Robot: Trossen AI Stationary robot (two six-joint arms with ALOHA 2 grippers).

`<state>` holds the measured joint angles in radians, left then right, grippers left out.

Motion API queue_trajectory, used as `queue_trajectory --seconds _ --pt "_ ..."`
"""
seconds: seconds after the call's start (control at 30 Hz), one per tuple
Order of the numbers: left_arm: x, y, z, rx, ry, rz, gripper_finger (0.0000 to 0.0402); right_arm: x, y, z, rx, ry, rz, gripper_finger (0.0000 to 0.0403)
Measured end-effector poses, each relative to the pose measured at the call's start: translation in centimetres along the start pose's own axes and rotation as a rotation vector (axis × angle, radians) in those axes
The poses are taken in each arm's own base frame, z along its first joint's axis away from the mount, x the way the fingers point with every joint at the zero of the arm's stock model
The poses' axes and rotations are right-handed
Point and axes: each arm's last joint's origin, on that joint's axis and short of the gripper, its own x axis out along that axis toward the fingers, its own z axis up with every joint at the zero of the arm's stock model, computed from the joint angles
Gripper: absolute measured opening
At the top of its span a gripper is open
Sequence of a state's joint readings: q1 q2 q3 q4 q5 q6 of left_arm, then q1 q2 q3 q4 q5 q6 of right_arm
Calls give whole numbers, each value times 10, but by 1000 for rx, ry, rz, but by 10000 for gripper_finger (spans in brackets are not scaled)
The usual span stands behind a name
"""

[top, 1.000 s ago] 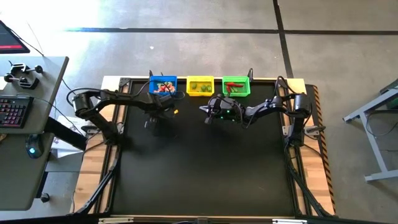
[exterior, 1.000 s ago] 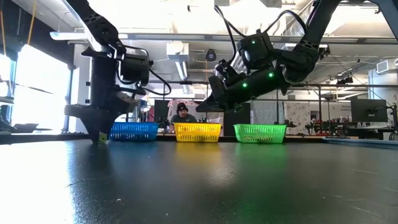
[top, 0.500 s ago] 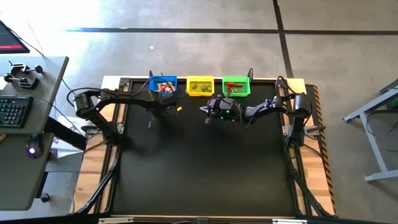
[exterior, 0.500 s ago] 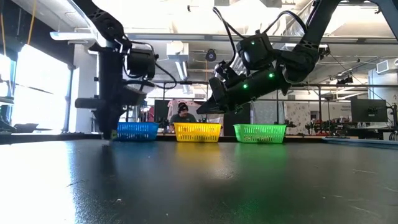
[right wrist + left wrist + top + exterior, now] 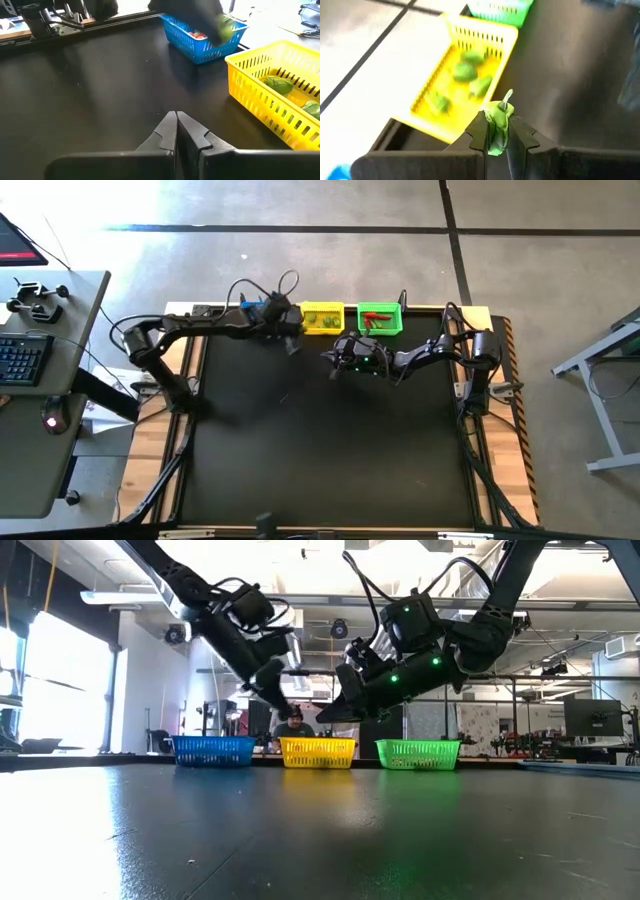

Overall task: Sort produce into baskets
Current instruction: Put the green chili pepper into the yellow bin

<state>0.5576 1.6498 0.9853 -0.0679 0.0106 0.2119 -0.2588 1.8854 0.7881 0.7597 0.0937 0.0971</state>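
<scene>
Left wrist view: the left gripper [image 5: 496,134] is pinching a green vegetable [image 5: 498,120], the yellow basket [image 5: 506,36] lying just beyond its jaws; the right gripper [image 5: 176,131] is hanging closed, empty.

Three small square plastic mesh baskets stand in a row at the far edge of the dark counter [image 5: 300,830]: a blue basket [image 5: 214,750], a yellow basket [image 5: 318,751] and a green basket [image 5: 418,753]. The left tool [image 5: 281,710] hangs in front of the gap between the blue and yellow ones. The right tool [image 5: 327,716] hovers just beside it. A person [image 5: 293,722] sits behind the yellow basket.
</scene>
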Motion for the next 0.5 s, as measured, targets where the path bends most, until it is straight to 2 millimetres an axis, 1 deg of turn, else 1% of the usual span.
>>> queue_trajectory --seconds 0.1,0.2,0.3,0.4,0.5 --pt "13 8 9 -5 -22 4 20 0 0 -1 0 5 0 0" --pt "33 13 10 -12 16 10 21 0 0 -1 -1 9 -1 0" --pt "48 17 14 -22 27 17 27 0 0 -1 0 10 -1 0" --pt "59 23 16 -33 38 37 36 0 0 -2 6 15 -2 0" --pt "64 28 17 -55 44 56 45 0 0 -2 6 20 -3 0"
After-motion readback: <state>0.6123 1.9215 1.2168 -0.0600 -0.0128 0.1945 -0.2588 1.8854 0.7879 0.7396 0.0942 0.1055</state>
